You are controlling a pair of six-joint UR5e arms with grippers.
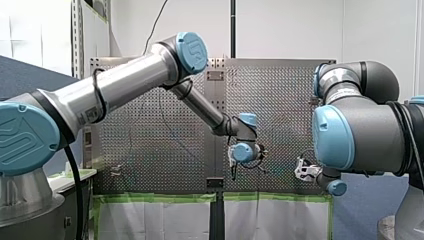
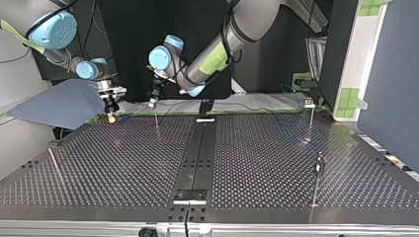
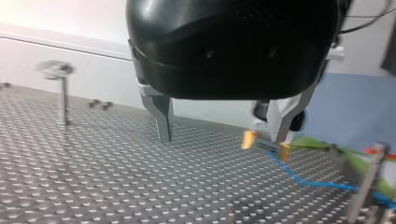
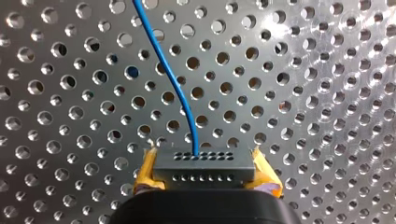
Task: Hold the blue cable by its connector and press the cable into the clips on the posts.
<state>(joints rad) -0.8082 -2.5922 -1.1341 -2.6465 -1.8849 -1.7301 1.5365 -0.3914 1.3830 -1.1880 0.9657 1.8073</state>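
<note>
In the right wrist view my right gripper (image 4: 204, 169) is shut, its yellow pads (image 4: 144, 173) clamping a dark multi-pin connector (image 4: 203, 163). The blue cable (image 4: 173, 81) leaves the connector and runs ahead over the perforated table. In the left wrist view my left gripper (image 3: 219, 137) is open with nothing between its metal fingers (image 3: 163, 122). Just beyond it the same connector (image 3: 264, 145) sits between yellow pads, and the blue cable (image 3: 317, 182) trails to a post (image 3: 366, 189). In the top view my left gripper (image 2: 154, 101) hangs close to my right gripper (image 2: 111, 112).
Thin posts stand on the perforated table (image 2: 123, 163): one (image 2: 157, 117) under my left gripper, one with a clip (image 2: 309, 121) at the top view's right, another (image 2: 317, 173) nearer the camera. A black rail (image 2: 195, 158) runs down the middle. A grey panel (image 2: 59, 103) lies beside my right gripper.
</note>
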